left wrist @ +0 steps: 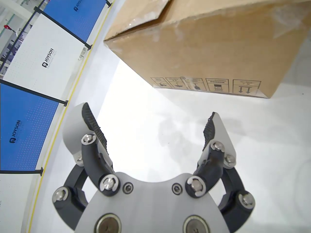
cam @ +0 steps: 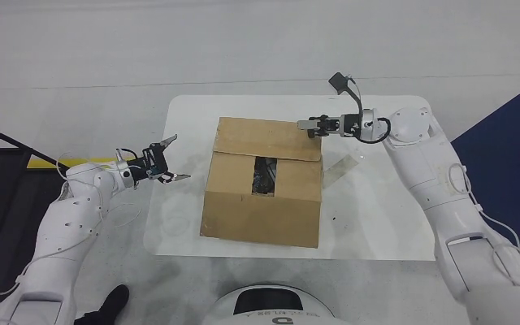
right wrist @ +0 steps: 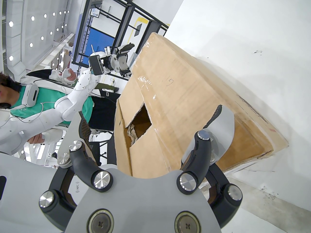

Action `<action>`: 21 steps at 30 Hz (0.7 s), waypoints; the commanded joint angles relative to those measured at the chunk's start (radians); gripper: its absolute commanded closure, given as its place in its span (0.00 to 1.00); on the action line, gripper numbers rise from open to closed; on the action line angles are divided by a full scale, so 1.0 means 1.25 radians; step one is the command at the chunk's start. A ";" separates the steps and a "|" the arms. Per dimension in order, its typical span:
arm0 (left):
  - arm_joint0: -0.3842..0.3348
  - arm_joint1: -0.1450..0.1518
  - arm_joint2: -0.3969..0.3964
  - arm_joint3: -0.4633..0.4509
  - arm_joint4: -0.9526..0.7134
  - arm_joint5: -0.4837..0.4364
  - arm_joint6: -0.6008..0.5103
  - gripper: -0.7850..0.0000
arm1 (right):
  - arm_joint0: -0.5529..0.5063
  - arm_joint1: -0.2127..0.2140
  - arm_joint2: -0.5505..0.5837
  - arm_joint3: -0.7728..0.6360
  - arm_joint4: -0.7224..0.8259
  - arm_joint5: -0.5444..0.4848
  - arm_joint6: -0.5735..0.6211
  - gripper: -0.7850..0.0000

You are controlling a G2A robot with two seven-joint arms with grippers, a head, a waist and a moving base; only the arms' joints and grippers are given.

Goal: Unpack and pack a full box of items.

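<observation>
A white table [cam: 370, 231] carries the cardboard box [cam: 264, 195] at its middle, standing square, its top flaps folded down but parted at a dark gap [cam: 266, 175] where crumpled paper [right wrist: 132, 133] shows inside. A clear strip [cam: 344, 169] lies flat on the table just beside the box's right side. The right gripper [cam: 307, 126] hangs at the box's far right top corner, fingers [right wrist: 218, 115] spread wide with the box's edge between them; whether they touch it I cannot tell. The left gripper [cam: 172, 158] hangs near the box's left side, apart from it, spread wide and holding nothing
</observation>
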 commanded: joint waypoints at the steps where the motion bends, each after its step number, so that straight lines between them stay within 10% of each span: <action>1: 0.000 0.000 0.000 0.000 0.000 0.000 0.000 0.00 | 0.000 0.000 0.000 0.000 0.000 0.000 0.000 0.00; 11: 0.039 0.034 0.007 -0.065 0.096 -0.009 0.161 0.00 | 0.000 0.000 0.000 0.000 0.000 0.000 0.000 0.00; 21: 0.034 0.109 0.175 -0.138 0.084 0.117 0.294 0.00 | 0.000 0.000 0.000 0.000 0.000 0.000 0.000 0.00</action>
